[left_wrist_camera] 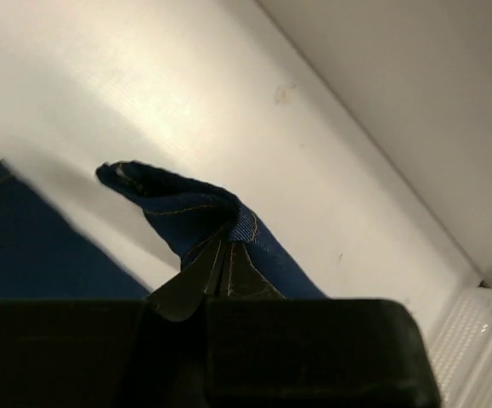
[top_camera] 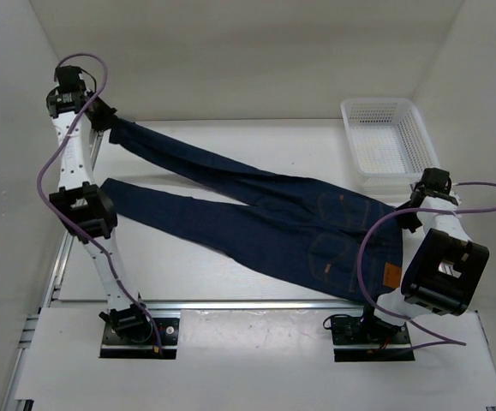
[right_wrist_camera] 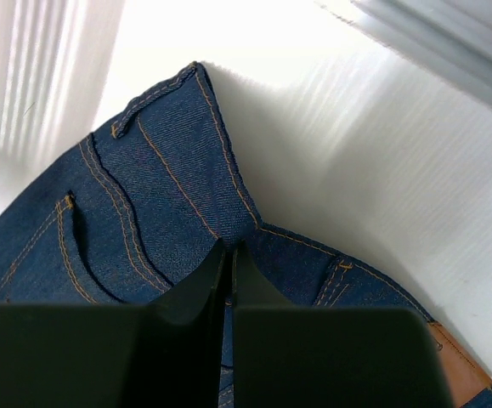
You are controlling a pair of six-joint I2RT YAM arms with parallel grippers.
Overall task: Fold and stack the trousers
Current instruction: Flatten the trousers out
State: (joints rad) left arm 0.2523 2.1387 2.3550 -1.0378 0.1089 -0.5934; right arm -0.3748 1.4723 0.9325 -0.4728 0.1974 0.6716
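- The trousers [top_camera: 265, 214] lie unfolded across the tabletop [top_camera: 213, 287], with the waistband at the right and both legs running left, splayed apart in a V.
- My left gripper [left_wrist_camera: 220, 259] is pressed together on the hem of the far leg and holds it raised at the far left.
- My right gripper [right_wrist_camera: 229, 255] pinches the waistband edge beside a belt loop.
- I judge that no fold is made yet. Bringing one leg onto the other, folding them lengthwise and stacking are all left.
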